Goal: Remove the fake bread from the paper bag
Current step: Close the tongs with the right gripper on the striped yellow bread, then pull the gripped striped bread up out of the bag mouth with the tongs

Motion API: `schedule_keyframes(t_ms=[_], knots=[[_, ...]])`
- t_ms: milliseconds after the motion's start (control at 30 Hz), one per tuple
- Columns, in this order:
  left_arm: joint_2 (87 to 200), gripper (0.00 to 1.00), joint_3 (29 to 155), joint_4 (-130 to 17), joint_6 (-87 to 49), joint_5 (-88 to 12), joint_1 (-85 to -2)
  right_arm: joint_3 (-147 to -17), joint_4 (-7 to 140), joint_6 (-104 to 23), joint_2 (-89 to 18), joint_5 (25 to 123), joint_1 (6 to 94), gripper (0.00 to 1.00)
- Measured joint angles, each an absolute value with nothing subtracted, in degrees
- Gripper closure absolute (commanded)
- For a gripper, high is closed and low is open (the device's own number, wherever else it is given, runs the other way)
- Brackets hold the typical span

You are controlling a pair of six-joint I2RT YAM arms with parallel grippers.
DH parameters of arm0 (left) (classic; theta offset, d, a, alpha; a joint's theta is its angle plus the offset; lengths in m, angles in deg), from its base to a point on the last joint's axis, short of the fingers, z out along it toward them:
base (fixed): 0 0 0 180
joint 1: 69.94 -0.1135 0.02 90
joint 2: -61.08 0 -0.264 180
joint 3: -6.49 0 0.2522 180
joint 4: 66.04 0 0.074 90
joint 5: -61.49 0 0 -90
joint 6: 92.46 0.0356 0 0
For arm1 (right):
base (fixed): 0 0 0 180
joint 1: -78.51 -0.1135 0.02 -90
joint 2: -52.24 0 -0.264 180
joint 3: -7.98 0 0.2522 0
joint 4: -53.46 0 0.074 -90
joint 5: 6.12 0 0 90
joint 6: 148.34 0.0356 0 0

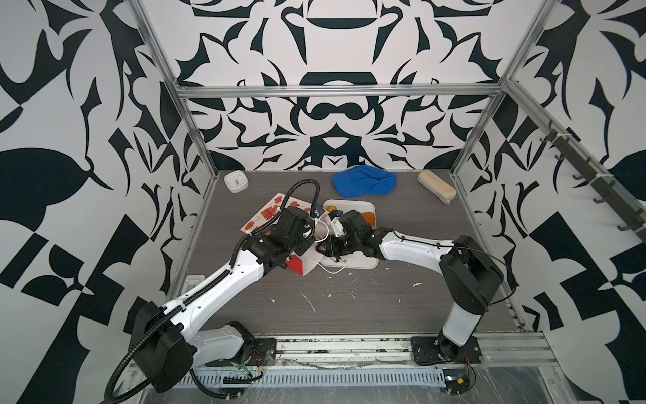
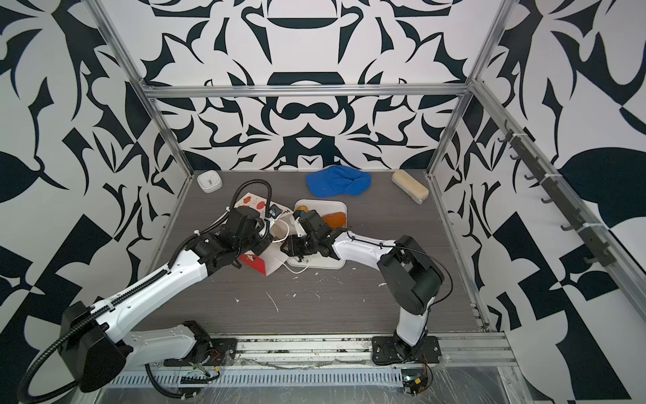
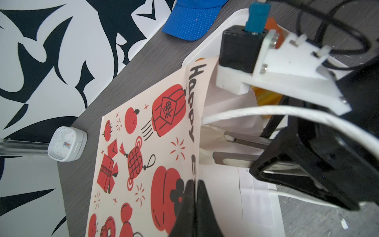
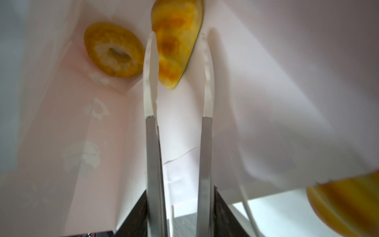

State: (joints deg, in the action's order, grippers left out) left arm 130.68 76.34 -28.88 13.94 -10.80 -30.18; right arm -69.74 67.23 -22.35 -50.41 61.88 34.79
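Observation:
The paper bag [image 1: 267,213] [image 2: 252,203] lies on its side in both top views, mouth toward the white tray. My left gripper [image 3: 194,181] is shut on the rim of the bag [image 3: 143,153], holding the mouth up. My right gripper [image 4: 178,34] reaches deep inside, open, its fingers [image 3: 242,141] entering the mouth. Between its tips sits a yellow pastry [image 4: 176,18] of the fake bread; one tip is beside it and the other stands apart. A ring doughnut [image 4: 113,50] rests against the bag's end. Another yellow piece [image 4: 344,205] shows outside the mouth.
The white tray [image 1: 363,263] [image 2: 328,264] holds a brown pastry [image 1: 369,218] and a yellow piece [image 1: 331,210]. At the back lie a blue cap [image 1: 363,185], a white clock [image 1: 236,181] and a beige block [image 1: 437,185]. Metal frame posts edge the table.

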Motion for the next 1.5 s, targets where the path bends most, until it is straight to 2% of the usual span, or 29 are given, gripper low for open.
schedule_keyframes(t_ms=[533, 967, 1200, 1300, 1400, 1500], knots=[[131.21, 1.0, 76.34, -29.34, 13.84, -11.59, -30.18, -74.18, 66.46, -21.41, -56.42, 55.34, 34.92, 0.51], [131.58, 1.0, 76.32, -29.71, 13.62, -11.67, -30.24, -77.04, 67.78, -21.26, -59.0, 53.79, 34.92, 0.51], [131.69, 1.0, 76.32, -29.73, 13.51, -11.7, -30.24, -78.03, 69.83, -21.56, -60.88, 52.63, 34.92, 0.58], [131.69, 1.0, 76.32, -29.73, 13.51, -11.8, -30.22, -78.05, 70.42, -21.65, -61.08, 52.55, 34.92, 0.65], [131.69, 1.0, 76.34, -29.78, 13.51, -11.85, -30.18, -78.05, 70.53, -21.85, -61.06, 52.55, 34.92, 0.77], [131.67, 1.0, 76.34, -29.99, 13.51, -11.85, -30.18, -78.05, 70.55, -22.33, -60.99, 52.59, 34.92, 0.81]])
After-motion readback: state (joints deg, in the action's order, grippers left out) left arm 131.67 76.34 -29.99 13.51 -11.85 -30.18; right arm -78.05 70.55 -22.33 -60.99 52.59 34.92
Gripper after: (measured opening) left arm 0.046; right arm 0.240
